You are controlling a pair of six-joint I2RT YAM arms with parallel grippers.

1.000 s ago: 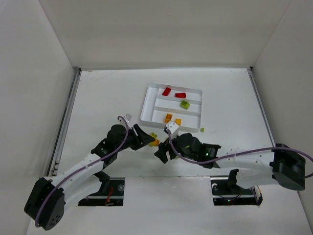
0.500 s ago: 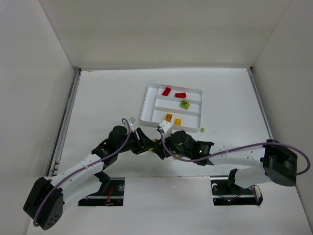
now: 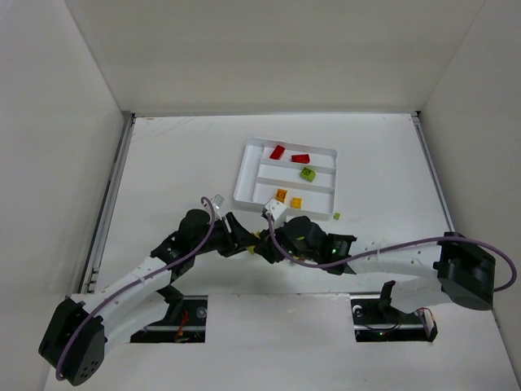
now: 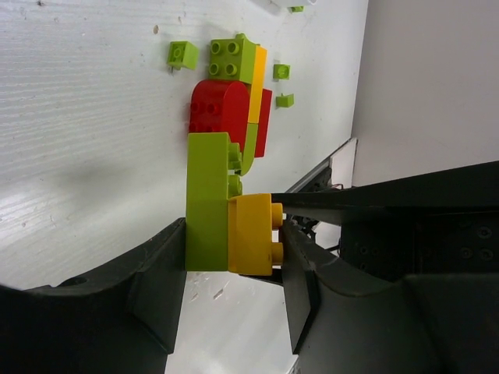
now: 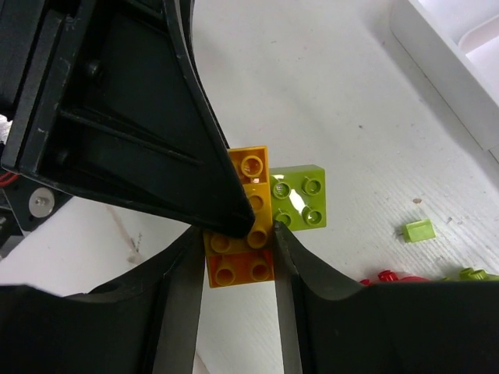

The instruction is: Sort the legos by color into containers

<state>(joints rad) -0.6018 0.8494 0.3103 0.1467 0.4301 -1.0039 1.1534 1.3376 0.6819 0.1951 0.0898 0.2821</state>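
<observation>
The left gripper (image 4: 232,234) is closed on a lime green brick (image 4: 207,199) with a yellow-orange brick (image 4: 251,234) joined to it, and its fingers (image 4: 160,288) are pressed against both outer sides. That yellow-orange brick is also pinched by the right gripper (image 5: 238,234). Close beside the pair, a red-and-lime clump (image 4: 222,117) is seen on the bench (image 3: 163,163). Further back stands the white tray (image 3: 241,175), with red pieces (image 3: 278,151), a lime piece (image 3: 307,173) and orange pieces (image 3: 281,195) held in separate slots.

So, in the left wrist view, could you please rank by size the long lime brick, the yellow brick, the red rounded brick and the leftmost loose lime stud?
1. long lime brick.
2. red rounded brick and yellow brick: about alike, red lying farther off, so unranked.
3. leftmost loose lime stud.
</observation>
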